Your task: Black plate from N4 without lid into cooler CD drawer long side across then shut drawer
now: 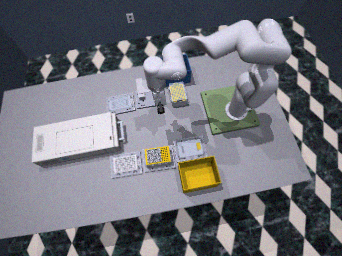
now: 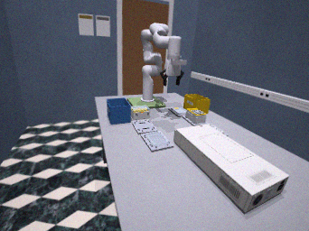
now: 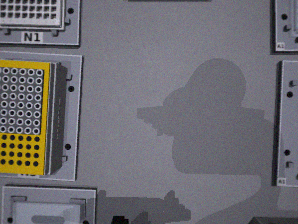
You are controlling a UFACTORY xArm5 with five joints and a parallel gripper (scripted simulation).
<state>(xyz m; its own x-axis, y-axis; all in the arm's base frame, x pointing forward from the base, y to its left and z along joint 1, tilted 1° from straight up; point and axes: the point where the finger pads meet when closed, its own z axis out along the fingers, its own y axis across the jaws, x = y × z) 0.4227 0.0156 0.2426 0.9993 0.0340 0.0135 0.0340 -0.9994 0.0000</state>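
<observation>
My gripper (image 1: 160,108) is open and empty. It hangs high over the bench between the back and front rows of nests, and also shows in the exterior view (image 2: 173,78). In the wrist view only its dark fingertips show, at the bottom edge. The white cooler CD (image 1: 75,142) lies at the left, with its drawer handle (image 1: 120,130) facing the nests; the drawer front looks close against the body. No bare black plate shows. A nest with a grey lidded plate (image 1: 190,149) sits in the front row and another (image 1: 121,103) in the back row. I cannot read a label N4.
Nest N1 holds a white plate (image 3: 32,12). A yellow plate (image 3: 25,117) sits in the nest beside it, and another yellow plate (image 1: 178,94) is in the back row. A yellow bin (image 1: 199,174) stands at the front, a blue bin (image 1: 187,66) at the back, and the green arm base (image 1: 230,109) at the right.
</observation>
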